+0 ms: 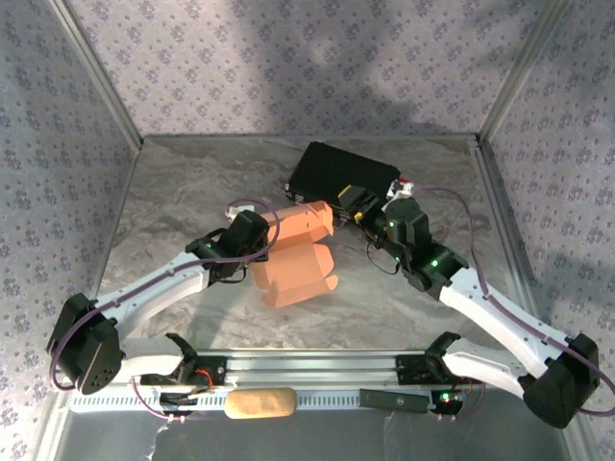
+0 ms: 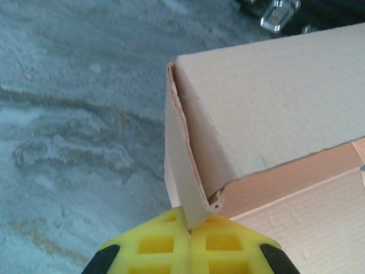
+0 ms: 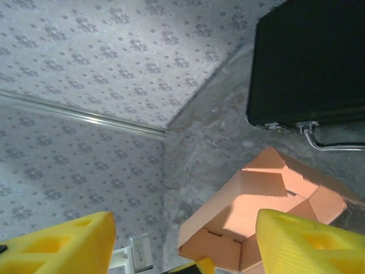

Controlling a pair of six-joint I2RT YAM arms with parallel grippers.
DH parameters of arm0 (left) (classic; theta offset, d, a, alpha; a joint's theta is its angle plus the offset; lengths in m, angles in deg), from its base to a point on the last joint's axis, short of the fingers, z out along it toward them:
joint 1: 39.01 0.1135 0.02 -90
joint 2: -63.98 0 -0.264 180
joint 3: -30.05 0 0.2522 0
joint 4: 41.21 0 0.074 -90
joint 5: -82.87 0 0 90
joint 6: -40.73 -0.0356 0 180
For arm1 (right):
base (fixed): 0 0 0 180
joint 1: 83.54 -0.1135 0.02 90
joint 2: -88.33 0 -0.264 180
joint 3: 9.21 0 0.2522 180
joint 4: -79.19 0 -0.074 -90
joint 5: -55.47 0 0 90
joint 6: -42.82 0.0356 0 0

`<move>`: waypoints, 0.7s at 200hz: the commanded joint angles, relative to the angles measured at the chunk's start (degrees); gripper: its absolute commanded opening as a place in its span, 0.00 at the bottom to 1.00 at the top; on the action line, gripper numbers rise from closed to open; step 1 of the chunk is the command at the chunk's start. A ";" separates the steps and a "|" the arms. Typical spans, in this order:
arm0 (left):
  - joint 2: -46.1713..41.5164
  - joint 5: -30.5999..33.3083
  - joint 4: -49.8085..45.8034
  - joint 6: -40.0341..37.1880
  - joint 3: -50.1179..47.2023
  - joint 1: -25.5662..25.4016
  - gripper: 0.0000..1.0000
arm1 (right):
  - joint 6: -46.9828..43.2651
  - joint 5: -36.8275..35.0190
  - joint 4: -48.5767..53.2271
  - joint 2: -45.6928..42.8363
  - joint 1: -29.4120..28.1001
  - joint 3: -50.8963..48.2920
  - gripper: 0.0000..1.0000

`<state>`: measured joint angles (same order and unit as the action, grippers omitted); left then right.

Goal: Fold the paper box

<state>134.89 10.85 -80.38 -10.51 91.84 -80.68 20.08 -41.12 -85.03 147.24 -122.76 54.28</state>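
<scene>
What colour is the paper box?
Salmon-tan; the paper box shows best in the top external view.

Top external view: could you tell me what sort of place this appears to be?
Probably an enclosed robot test cell: grey floral-patterned wall panels on three sides, a grey marble-look tabletop, and a metal mounting rail along the near edge.

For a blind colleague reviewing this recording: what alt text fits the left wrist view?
The left claw, shut, pinches the lower corner of an upright wall of the partly folded salmon-tan paper box, above a grey marbled table.
</scene>
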 commanded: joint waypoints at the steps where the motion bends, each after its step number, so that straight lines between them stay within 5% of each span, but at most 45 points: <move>1: -1.99 -3.63 -5.98 0.96 3.19 0.12 0.00 | -7.98 3.61 8.13 3.54 0.27 5.07 0.65; 140: -2.80 -5.15 -10.32 1.40 6.48 -0.21 0.00 | -9.42 3.71 9.54 26.98 -3.34 17.71 0.57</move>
<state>133.71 6.39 -89.69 -9.50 96.06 -80.64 11.64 -37.01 -75.48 172.23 -125.51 69.47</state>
